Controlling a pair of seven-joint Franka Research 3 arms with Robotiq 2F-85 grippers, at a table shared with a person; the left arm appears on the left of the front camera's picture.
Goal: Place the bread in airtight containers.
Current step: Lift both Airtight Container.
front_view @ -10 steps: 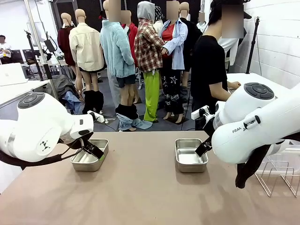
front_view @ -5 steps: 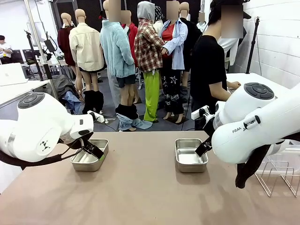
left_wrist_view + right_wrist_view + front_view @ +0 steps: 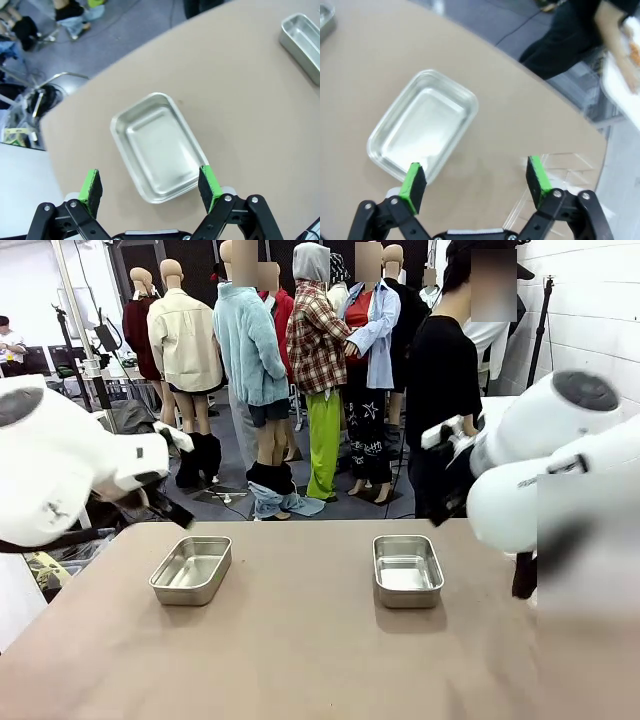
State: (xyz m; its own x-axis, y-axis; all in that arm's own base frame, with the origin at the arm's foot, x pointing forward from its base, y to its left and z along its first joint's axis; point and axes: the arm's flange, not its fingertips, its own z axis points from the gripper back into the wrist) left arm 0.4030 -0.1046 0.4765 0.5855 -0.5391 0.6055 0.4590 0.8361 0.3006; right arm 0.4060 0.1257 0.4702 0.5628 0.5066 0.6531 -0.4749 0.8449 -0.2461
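- Tin (image 3: 157, 147) ahead of the left gripper (image 3: 149, 184), tin (image 3: 422, 125) ahead of the right gripper (image 3: 476, 181): plain shiny silver
- Table (image 3: 240, 100): even tan
- Pads (image 3: 91, 186): bright green, on black fingers (image 3: 220, 220)
- Person's top (image 3: 565, 35): black

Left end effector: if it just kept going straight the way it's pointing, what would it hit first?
Probably the empty steel tin: the open left end effector points at its near end, though depth is hard to judge.
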